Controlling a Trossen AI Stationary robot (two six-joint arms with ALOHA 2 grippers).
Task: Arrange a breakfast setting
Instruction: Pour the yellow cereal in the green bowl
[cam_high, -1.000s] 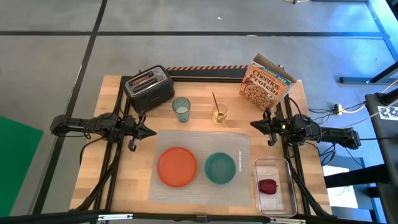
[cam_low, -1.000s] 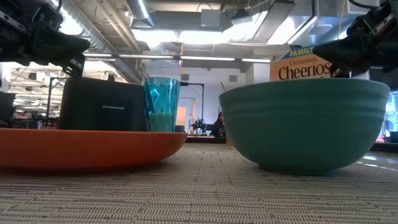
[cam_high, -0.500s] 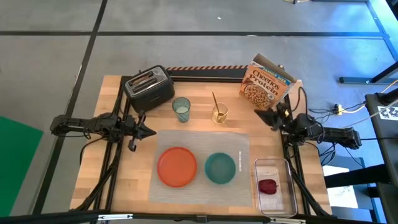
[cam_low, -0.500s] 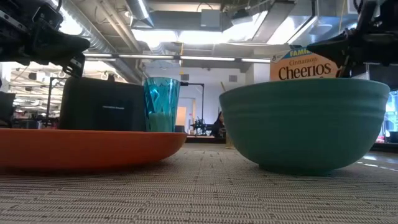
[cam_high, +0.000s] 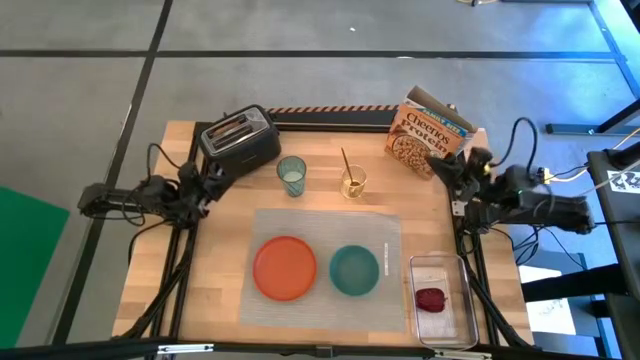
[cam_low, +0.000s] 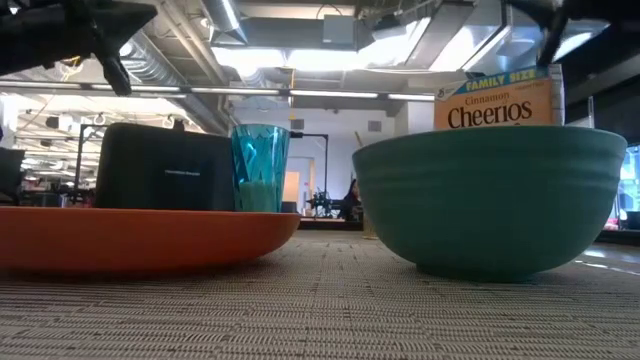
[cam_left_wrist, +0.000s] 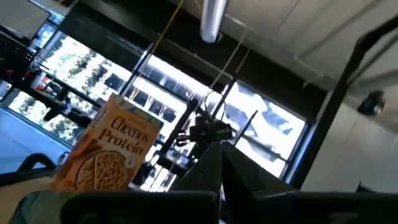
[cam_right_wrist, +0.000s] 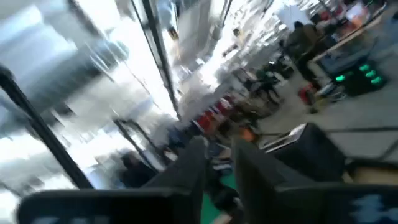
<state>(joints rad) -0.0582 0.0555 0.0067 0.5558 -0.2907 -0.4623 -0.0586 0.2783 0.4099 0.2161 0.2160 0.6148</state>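
The left gripper (cam_high: 212, 172) hovered shut and empty beside the toaster (cam_high: 240, 139), toast slice in its slot. Right of it the glass (cam_high: 291, 176) and spoon (cam_high: 347, 166) stood behind the placemat (cam_high: 390, 300), which carried the plate (cam_high: 285, 267) and bowl (cam_high: 354, 270). The fruit (cam_high: 431, 298) lay in the tub (cam_high: 463, 318), off the mat. The right gripper (cam_high: 447, 166), fingers slightly parted and empty, neared the cereal box (cam_high: 425, 138). Judging by this, no step was in hand yet; moving the cereal would need a square grip on the box.

cereal box (cam_low: 497, 100) "Family Size Cinnamon Cheerios", "Cheerios Protein"
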